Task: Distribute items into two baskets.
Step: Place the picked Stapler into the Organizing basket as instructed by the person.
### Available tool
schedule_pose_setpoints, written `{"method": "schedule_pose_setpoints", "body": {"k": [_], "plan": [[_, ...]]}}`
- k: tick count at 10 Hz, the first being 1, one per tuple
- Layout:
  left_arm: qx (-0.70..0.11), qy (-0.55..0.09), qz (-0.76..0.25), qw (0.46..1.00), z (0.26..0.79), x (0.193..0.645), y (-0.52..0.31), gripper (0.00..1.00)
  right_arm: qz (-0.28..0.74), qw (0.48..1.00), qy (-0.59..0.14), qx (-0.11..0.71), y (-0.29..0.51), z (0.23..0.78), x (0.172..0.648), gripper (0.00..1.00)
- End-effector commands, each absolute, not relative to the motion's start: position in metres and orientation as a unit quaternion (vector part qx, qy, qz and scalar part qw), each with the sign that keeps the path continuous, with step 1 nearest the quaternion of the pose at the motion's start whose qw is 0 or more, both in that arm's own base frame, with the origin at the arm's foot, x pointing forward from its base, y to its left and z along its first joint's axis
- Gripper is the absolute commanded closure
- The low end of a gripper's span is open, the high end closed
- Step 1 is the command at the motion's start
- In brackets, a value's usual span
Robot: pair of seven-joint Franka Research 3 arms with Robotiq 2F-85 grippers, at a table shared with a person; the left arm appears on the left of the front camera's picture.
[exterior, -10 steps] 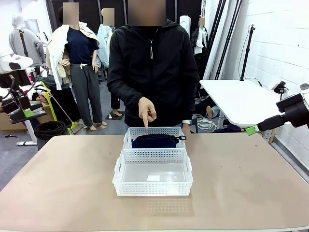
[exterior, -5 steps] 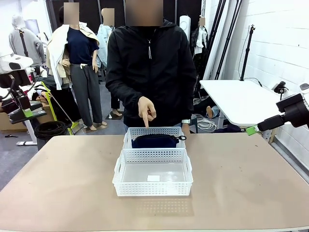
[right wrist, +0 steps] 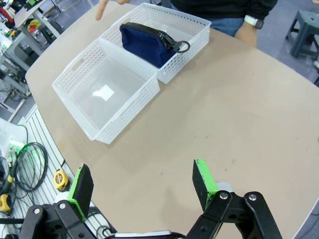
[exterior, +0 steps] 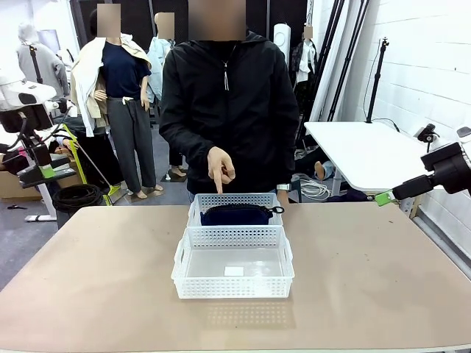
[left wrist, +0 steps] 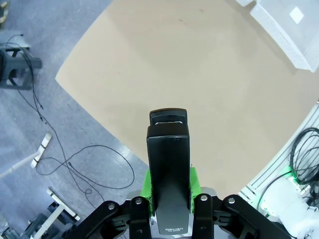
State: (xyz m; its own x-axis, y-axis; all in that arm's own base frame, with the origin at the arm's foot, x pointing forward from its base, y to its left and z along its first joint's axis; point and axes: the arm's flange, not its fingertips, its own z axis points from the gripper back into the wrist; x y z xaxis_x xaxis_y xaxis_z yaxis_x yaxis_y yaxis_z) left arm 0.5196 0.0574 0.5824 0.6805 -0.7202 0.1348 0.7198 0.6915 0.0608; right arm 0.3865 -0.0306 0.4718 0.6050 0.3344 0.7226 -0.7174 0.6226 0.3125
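Navy zip pouch [exterior: 237, 214] lies in the far basket [exterior: 235, 201]; the near basket [exterior: 233, 262] holds, seemingly, just its label; black stapler [left wrist: 169, 169] clamped in left gripper [left wrist: 169, 186].

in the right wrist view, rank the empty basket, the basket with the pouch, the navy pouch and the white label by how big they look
1. Empty white perforated plastic basket, though it sits nearer the camera, so its lead is unsure.
2. White perforated plastic basket holding the pouch.
3. Dark navy fabric zip pouch.
4. Small white label on the empty basket's floor.

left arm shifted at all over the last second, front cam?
Yes. The left gripper, shut on the small black stapler, sits slightly higher than before, judged against the tan table's far-left corner.
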Motion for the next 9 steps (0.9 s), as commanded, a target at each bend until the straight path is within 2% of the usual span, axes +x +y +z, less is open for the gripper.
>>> {"method": "schedule_pose_setpoints", "body": {"k": [1, 5, 9], "plan": [[0.004, -0.066, -0.395, 0.916, 0.596, 0.491, 0.039, 1.00, 0.306, 0.844, -0.314, 0.309, -0.029, 0.472, 0.387, 0.00], [-0.003, -0.053, -0.479, 0.876, 0.597, 0.454, -0.015, 1.00, 0.306, 0.844, -0.314, 0.309, -0.029, 0.472, 0.387, 0.00], [-0.009, -0.052, -0.551, 0.833, 0.589, 0.465, -0.064, 1.00, 0.306, 0.844, -0.314, 0.309, -0.029, 0.472, 0.387, 0.00]]}}
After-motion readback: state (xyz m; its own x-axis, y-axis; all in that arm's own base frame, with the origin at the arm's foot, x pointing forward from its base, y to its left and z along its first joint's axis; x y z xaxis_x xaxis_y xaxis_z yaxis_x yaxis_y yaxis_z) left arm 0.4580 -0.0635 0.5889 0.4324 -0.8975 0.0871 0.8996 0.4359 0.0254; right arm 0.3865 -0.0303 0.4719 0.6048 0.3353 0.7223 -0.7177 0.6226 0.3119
